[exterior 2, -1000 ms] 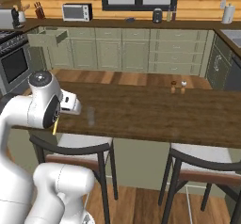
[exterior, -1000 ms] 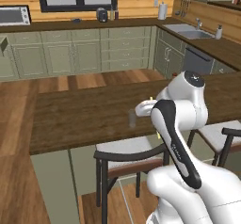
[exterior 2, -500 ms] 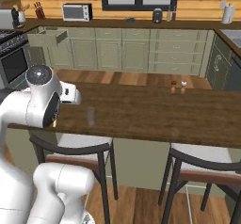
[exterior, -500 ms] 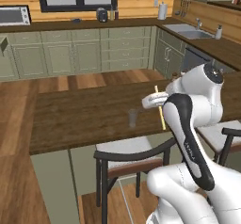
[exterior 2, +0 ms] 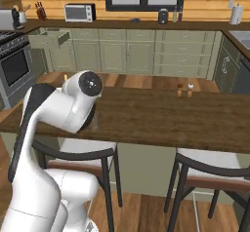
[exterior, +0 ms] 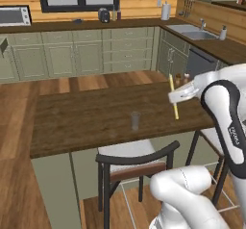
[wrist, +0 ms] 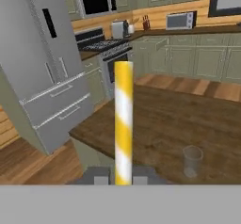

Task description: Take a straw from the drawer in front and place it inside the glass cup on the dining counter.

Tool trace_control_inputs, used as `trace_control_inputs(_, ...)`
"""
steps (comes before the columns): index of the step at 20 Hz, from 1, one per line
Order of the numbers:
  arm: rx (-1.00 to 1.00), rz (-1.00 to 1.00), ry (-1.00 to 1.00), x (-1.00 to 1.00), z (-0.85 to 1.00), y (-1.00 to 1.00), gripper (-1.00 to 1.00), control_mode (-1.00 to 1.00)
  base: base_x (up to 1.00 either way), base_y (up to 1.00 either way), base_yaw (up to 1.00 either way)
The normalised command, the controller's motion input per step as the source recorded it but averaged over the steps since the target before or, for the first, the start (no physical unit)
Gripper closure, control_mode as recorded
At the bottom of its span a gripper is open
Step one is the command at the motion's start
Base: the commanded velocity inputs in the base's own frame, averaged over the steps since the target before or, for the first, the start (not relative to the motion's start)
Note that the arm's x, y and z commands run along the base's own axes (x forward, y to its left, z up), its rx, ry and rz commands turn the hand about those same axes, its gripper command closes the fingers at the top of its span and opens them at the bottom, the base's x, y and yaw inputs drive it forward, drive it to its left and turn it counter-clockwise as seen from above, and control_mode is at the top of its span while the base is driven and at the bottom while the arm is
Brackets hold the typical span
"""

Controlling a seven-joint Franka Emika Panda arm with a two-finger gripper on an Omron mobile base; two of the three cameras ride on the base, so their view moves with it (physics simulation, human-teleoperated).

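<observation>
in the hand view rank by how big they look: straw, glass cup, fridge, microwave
1. fridge, largest by far
2. straw, shut in the gripper, enlarged by nearness to the camera
3. and 4. glass cup and microwave: about alike, unranked

Both base views face the dining counter (exterior: 86, 122); hand view looks along it.

- The robot arm (exterior: 230, 127) bears a small dark marking, perhaps lettering, on its white forearm in the left base view, at about 3 o'clock in the frame; it is too small and blurred to read.
- No other text, label, brand, number or sign can be read on any appliance, cabinet or worktop.
</observation>
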Motion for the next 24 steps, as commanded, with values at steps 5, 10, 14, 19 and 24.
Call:
trace_control_inputs(5,0.12,0.33,0.00,0.66,0.01,0.02,1.00,-1.00,0.00,0.00,0.00)
trace_control_inputs(10,0.08,0.32,0.00,0.52,-0.22,0.11,1.00,-1.00,0.00,0.00,0.00)
trace_control_inputs(14,0.06,0.29,0.00,0.32,-0.50,0.21,1.00,-1.00,0.00,0.00,0.00)
trace_control_inputs(19,0.10,0.23,0.01,0.64,-0.44,0.11,1.00,-1.00,0.00,0.00,0.00)
trace_control_inputs(24,0.09,0.18,0.02,0.90,-0.16,0.09,1.00,-1.00,0.00,0.00,0.00)
